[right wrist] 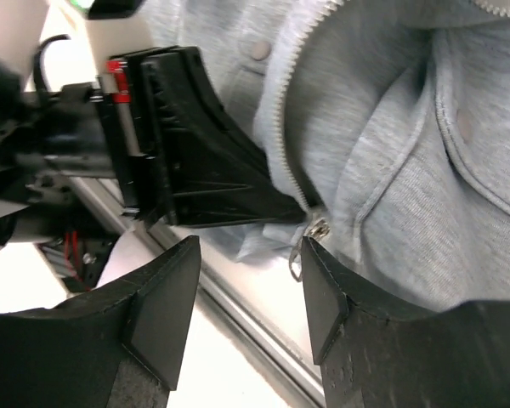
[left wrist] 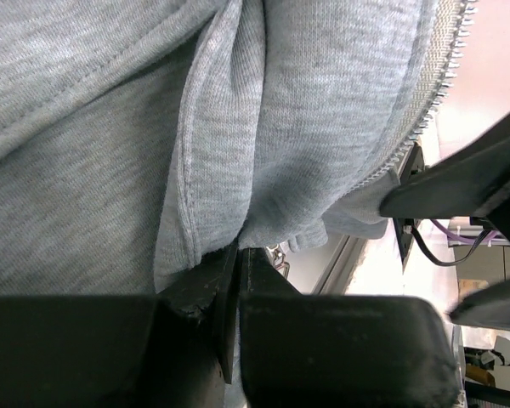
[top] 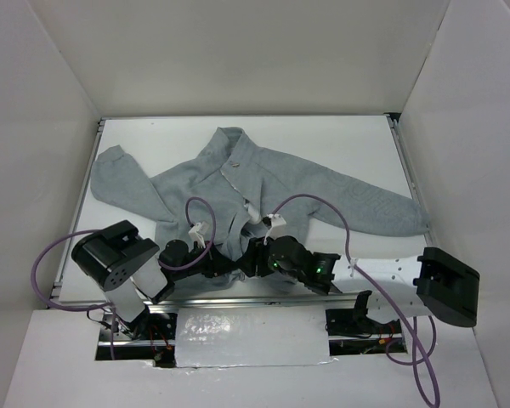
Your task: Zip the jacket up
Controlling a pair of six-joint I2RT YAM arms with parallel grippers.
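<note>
Step in hand, as I'm reading it: getting hold of the zipper at its bottom end, with the zipping itself not yet started. The jacket (top: 263,183) is lying flat on the table (top: 348,140), collar at the far side and hem at the near edge, right where both arms are reaching. Its front is looking parted for most of its length.

The left gripper (left wrist: 236,259) is clenching a fold of the hem, and the grey fabric is running straight into the pinch between its fingers. The right gripper (right wrist: 246,293) is standing released, fingers spread with nothing between them. The zipper pull (right wrist: 316,228) is hanging just beyond the fingertips, nearer the right-hand finger than the middle of the gap. The zipper teeth (right wrist: 280,110) are running away from the fingers, up toward the collar.

Next move is probably calling for the right fingers to slide forward and sideways so the pull sits between the pads, then close on it. After that, a drag toward the collar while the left pinch is holding the hem taut (I cannot tell whether the two zipper halves are already joined at the bottom).

Pose: both arms are lying low and stretched over the near table edge. The wrists are angling toward each other, and the fingertips are nearly meeting at the hem.
</note>
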